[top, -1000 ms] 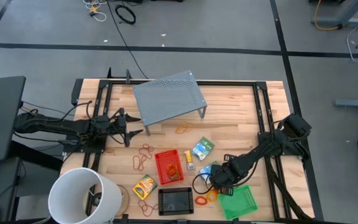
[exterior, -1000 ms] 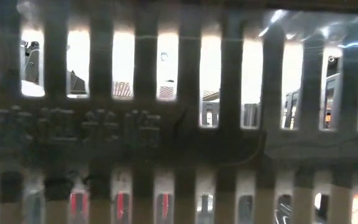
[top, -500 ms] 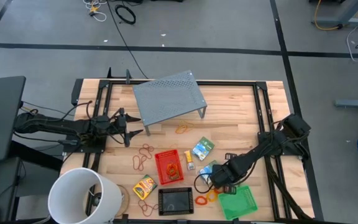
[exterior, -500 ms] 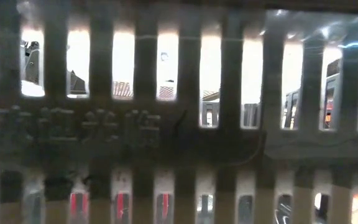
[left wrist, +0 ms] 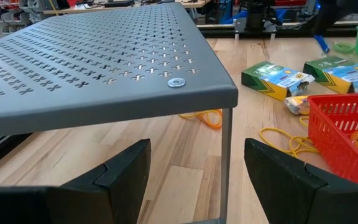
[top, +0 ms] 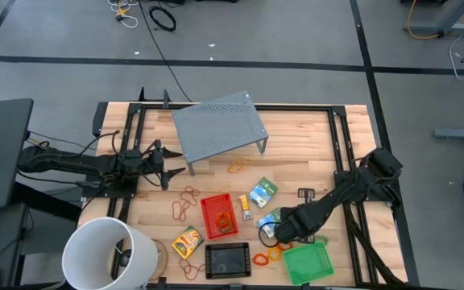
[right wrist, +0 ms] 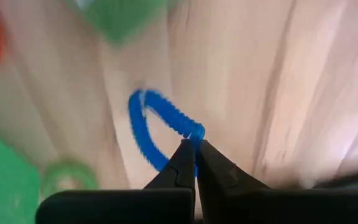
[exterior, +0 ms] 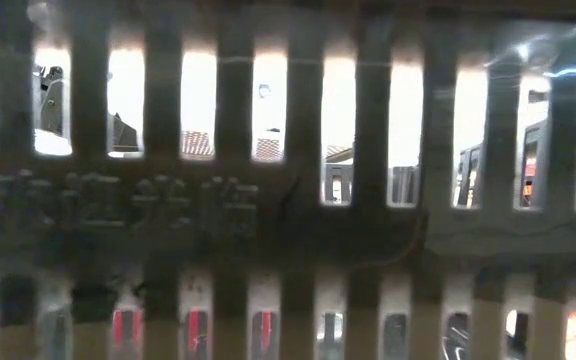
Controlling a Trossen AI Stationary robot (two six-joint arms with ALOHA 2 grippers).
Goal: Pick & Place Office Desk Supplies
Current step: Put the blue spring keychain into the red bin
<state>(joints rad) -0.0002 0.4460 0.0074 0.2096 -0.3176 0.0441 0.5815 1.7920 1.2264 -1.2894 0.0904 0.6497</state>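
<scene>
My right gripper point(top: 271, 234) is low over the near right of the table, between a teal-green packet point(top: 271, 217) and the green mesh tray point(top: 307, 263). It is shut on a small blue coiled ring point(right wrist: 151, 127). A green ring point(right wrist: 67, 177) and orange rings point(top: 262, 259) lie on the wood close by. The red tray point(top: 218, 216), the black tray point(top: 228, 259), the crayon box point(top: 187, 240) and a second packet point(top: 263, 192) rest flat on the table. Tan rubber bands point(top: 186, 201) lie left of the red tray. My left gripper point(left wrist: 191, 168) waits open at the left, facing the grey riser point(left wrist: 104, 74). My right gripper pinches the blue ring's rim point(right wrist: 191, 132) between the free ends of its two fingers. The fingers come at it from above, pointing down at the wood. The rest of the ring's loop reaches away from the fingertips. Whether it is clear of the table I cannot tell.
The grey perforated riser point(top: 218, 125) stands on legs at the far middle, with a rubber band point(top: 237, 167) in front of it. A big white bucket point(top: 109, 254) stands at the near left corner. A slatted wall point(exterior: 288, 180) fills the low view.
My right gripper has shifted a little toward the table's far edge, and its arm has swung slightly the same way. The trays, the packets and the crayon box have kept their places.
</scene>
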